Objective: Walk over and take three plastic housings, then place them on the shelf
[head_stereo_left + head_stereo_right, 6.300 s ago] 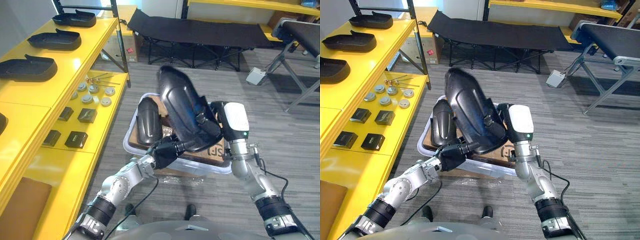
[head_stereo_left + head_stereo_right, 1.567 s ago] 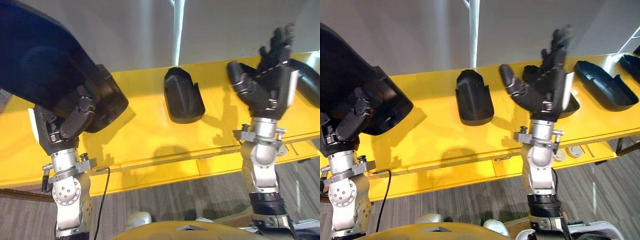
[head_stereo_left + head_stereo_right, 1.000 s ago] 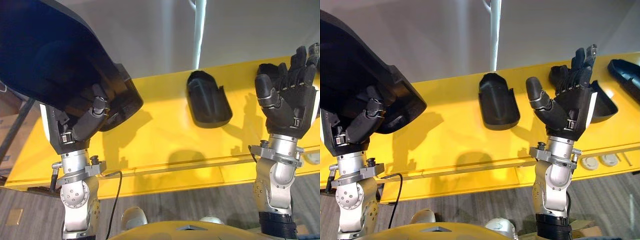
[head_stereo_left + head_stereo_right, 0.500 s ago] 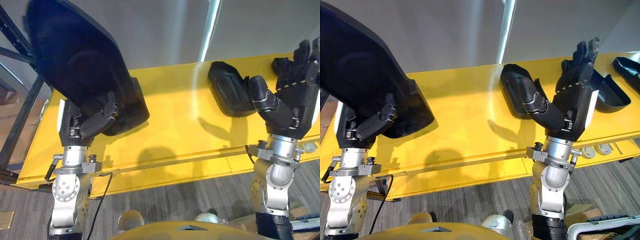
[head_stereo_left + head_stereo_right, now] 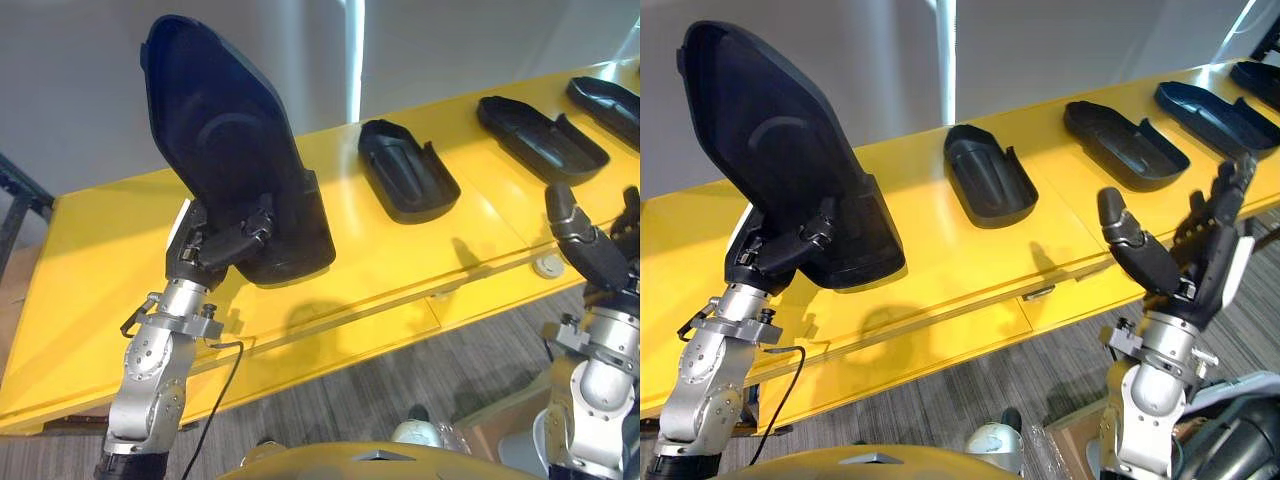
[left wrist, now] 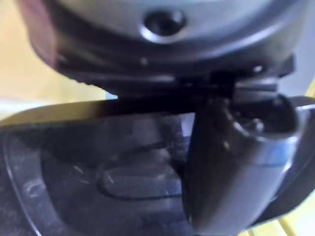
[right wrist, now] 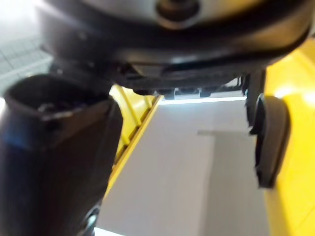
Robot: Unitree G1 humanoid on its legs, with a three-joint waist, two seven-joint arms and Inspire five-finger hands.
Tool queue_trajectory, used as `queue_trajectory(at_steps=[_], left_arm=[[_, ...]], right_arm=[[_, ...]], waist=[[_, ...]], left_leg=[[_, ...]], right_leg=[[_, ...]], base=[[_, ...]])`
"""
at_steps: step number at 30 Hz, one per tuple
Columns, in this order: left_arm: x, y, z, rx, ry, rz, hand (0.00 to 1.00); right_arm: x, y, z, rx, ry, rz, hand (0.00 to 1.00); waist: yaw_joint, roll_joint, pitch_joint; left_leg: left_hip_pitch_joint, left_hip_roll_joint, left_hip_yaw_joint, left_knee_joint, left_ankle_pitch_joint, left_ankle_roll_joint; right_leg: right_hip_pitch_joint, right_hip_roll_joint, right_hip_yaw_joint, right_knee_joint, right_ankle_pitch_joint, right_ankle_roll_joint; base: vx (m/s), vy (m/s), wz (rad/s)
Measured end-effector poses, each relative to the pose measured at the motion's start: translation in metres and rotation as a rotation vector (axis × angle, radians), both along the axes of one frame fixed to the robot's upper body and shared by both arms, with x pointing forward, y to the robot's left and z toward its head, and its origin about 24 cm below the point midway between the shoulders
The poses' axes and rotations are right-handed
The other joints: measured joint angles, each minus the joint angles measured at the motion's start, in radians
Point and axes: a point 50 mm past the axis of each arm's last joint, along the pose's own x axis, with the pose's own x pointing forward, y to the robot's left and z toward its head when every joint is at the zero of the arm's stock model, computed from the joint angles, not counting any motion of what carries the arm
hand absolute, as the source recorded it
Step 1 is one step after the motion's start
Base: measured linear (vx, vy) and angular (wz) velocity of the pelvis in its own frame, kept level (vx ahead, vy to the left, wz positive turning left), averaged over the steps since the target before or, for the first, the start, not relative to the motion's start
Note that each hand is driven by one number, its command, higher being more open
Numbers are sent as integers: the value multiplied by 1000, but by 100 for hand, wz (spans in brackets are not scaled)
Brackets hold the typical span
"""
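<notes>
Raised since a moment ago, the right robot hand [image 5: 1180, 265] hangs open before the yellow shelf [image 5: 90, 260]. The left robot hand [image 5: 225, 240] grips the large black plastic housing [image 5: 225, 130], tilted upright over the shelf, left of four lying black housings [image 5: 405, 170].

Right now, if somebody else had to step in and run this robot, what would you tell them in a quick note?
Left hand: fingers curled round a large black housing, held upright over the left part of the yellow shelf; whether its lower end touches, I cannot tell.
Right hand: open, empty, raised in front of the shelf's edge.
Done: other housings already lie in a row on the shelf, the nearest housing just right of the held one.
Left: set the held housing down and let go; how many of the three are placed, I cannot tell.
</notes>
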Motion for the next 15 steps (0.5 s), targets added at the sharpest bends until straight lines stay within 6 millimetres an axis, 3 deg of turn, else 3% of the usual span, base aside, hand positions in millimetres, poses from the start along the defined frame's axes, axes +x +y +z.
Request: queue_trajectory(at_steps=[5,8,11,15], left_arm=[[16,14,-17,-72,164,49,0],[24,22,-32,-62,287,67,0],[36,37,-45,-37,390,108,0],[45,51,-45,-6,412,126,0]], right_arm=[[-26,-20,-65,162,236,-172,100],[-41,-25,-102,245,405,-180,100],[-67,-20,-155,404,636,-125,100],[-87,-4,-187,539,771,-44,100]], waist=[[-23,6,-5],[-30,19,-13],[-23,23,-15],[-13,31,-28]], left_leg=[[13,0,27,-15,5,-2],[17,0,33,-17,7,-3],[25,2,35,-31,17,-2],[28,-2,35,-56,33,2]], right_leg=[[-15,6,25,0,2,-2],[-16,8,29,0,3,-3],[-11,12,29,0,4,-5],[-7,13,22,-9,4,-4]], base=[[-9,-3,-12],[-10,-5,-9],[-10,-2,1],[-30,-2,7]])
